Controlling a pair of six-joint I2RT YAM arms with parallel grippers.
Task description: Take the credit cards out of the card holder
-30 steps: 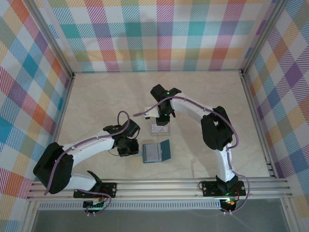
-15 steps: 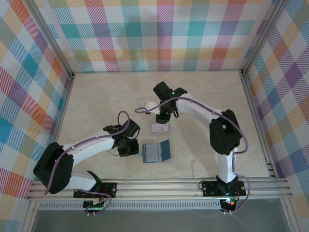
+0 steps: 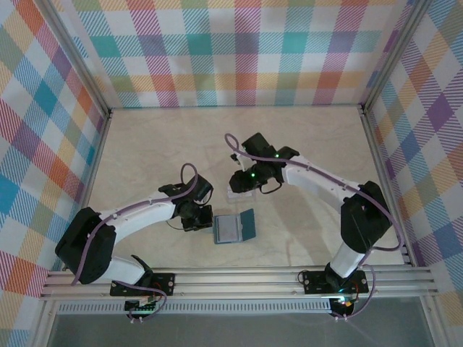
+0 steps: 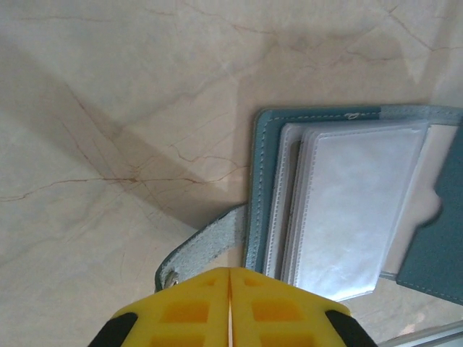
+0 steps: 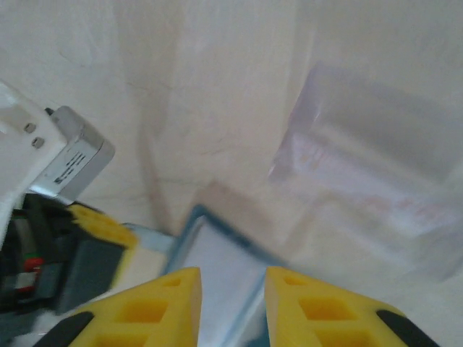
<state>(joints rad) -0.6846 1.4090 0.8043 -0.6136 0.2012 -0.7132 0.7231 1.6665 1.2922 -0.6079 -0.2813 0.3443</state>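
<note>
Holder (image 4: pixel 347 210) just beyond left jaws

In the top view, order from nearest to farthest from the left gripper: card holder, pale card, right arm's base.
From the left gripper:
1. card holder, directly at its right.
2. pale card, farther back and right.
3. right arm's base, far right, near edge.

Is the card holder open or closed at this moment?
Open: the card holder lies spread flat, its inner sleeves facing up.
</note>
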